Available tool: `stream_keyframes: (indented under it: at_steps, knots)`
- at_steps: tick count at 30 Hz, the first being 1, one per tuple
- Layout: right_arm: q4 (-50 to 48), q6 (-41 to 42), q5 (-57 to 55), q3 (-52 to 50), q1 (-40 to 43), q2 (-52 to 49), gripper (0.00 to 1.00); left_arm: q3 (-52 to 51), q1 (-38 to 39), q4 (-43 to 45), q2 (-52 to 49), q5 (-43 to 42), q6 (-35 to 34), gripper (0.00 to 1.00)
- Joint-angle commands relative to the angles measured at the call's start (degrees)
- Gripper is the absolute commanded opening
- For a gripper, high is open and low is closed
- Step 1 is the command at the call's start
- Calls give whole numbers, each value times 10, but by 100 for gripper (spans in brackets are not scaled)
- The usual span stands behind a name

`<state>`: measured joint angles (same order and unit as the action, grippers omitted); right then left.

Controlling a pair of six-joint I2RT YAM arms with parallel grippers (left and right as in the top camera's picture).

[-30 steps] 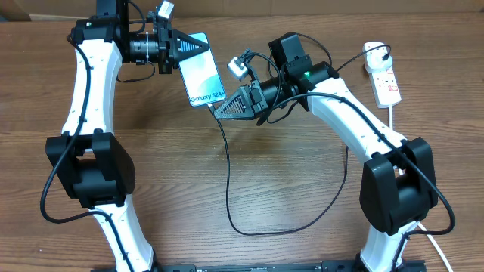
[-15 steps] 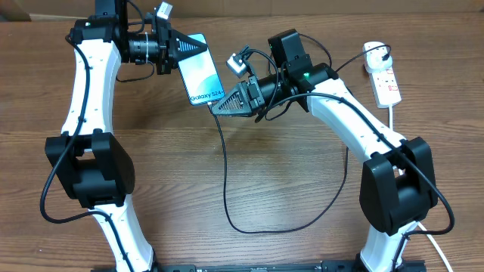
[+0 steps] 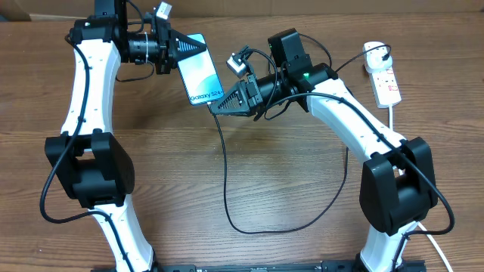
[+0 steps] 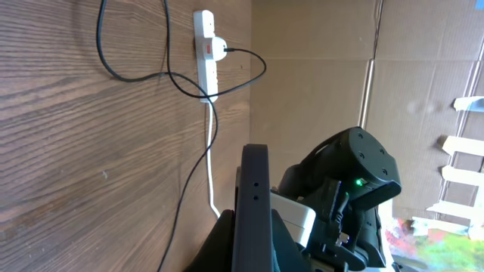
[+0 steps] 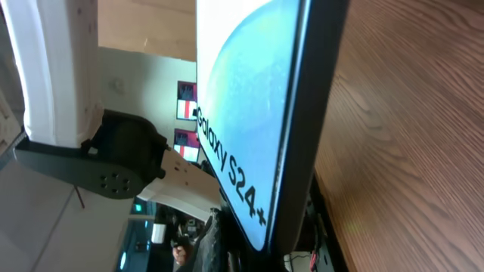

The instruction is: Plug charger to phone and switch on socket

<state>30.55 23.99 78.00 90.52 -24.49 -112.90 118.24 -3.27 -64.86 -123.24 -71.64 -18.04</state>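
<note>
Blue-white phone [image 3: 201, 75] in the closed left gripper [image 3: 198, 47]; charger [image 3: 224, 174] in the closed right gripper [image 3: 218, 108], just beside it.

Even, soft light on the table [image 3: 189, 166]; faint shadows; the phone [image 5: 249, 113] blurs slightly in the right wrist view.

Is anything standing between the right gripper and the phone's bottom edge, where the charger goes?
Nothing visible does. The right gripper sits right at the bottom edge of the phone, which the left gripper holds by its top. The charger trails down from the right gripper; its connector tip is hidden.
</note>
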Motion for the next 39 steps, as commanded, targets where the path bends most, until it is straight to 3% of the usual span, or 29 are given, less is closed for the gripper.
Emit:
stream_keyframes:
  at_steps: [1, 26, 31, 39]
  knots:
    - [-16, 16, -55, 3, 5, 18, 4, 11, 8, -11, 6, -27, -4, 5]
    - [-20, 41, -84, 3, 5, 18, 4, 11, 13, -11, 6, -27, -13, 5]
    - [-20, 41, -83, 3, 6, 18, 25, 11, 9, -11, 6, -27, -13, 4]
    - [-19, 41, -83, 3, 8, 18, 27, 11, 3, -10, 6, -27, -12, 4]
